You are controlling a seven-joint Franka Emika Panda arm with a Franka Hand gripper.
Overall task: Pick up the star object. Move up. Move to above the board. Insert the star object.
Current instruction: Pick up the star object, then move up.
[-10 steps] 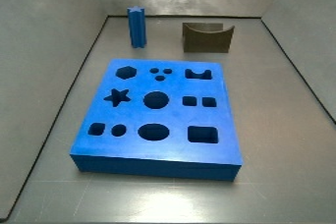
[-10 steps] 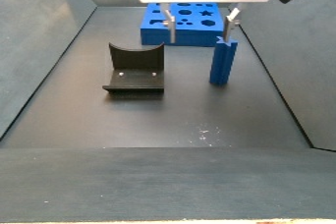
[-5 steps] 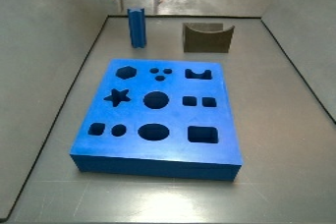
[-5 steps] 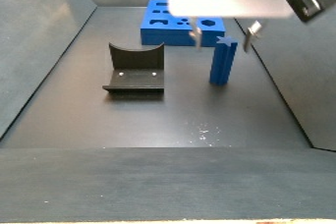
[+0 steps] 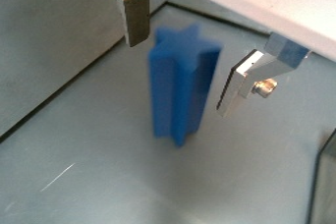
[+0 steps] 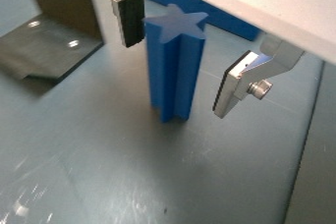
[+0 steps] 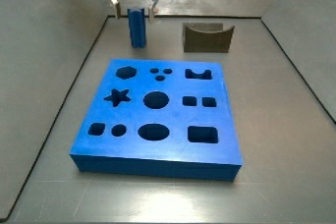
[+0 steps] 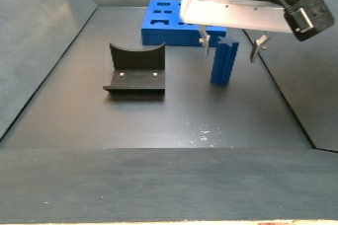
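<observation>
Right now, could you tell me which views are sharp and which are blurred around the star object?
In a wrist view the star object is smeared and soft-edged; in a wrist view its star top is crisp between the open gripper fingers. Both side views are coarse, with the gripper body washed out white.

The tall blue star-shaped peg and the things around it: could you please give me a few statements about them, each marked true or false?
1. The tall blue star-shaped peg stands upright on the floor. True.
2. The gripper is open, with one finger on either side of the peg. True; gaps show between the pads and the peg in both wrist views.
3. The peg already sits in the large flat blue board with cut-out holes. False; the board's star hole is empty and the peg stands apart from the board.
4. The dark olive-brown notched block is held between the fingers. False; it rests on the floor beside the peg.
</observation>
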